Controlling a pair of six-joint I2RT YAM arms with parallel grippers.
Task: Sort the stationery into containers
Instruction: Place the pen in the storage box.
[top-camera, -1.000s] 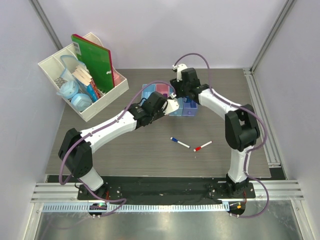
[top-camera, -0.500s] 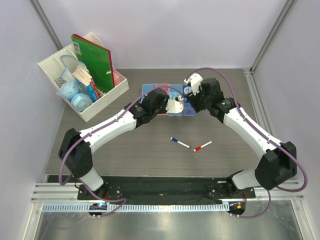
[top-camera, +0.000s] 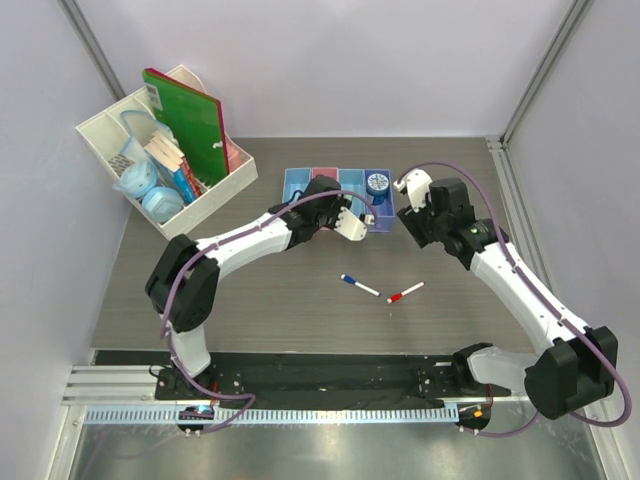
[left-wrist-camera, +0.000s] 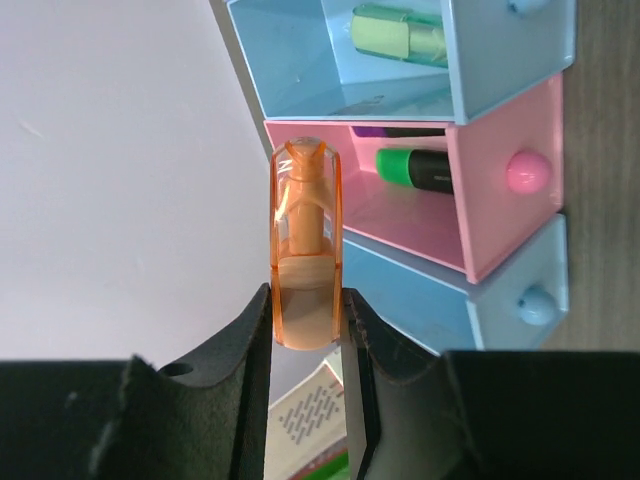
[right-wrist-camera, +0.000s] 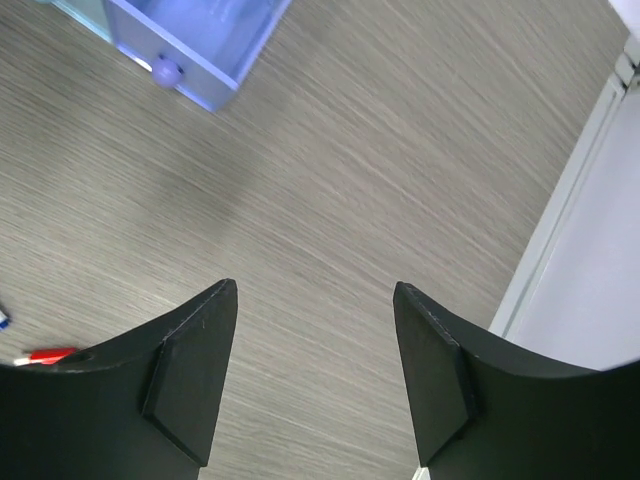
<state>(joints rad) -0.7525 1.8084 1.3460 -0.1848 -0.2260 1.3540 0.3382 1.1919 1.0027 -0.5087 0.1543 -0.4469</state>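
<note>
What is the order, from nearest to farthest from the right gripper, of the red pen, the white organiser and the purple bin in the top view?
Seen from the right gripper in the top view:
1. The purple bin, just to its left.
2. The red pen, lying toward the near edge.
3. The organiser, far to the left, at the back.

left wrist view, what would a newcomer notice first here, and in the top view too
An orange marker clamped in the left hand, poised by the pink bin that holds a green marker. From above, a blue-white pen and a red-white pen lie loose on the table, and the right hand is open and empty.
</note>
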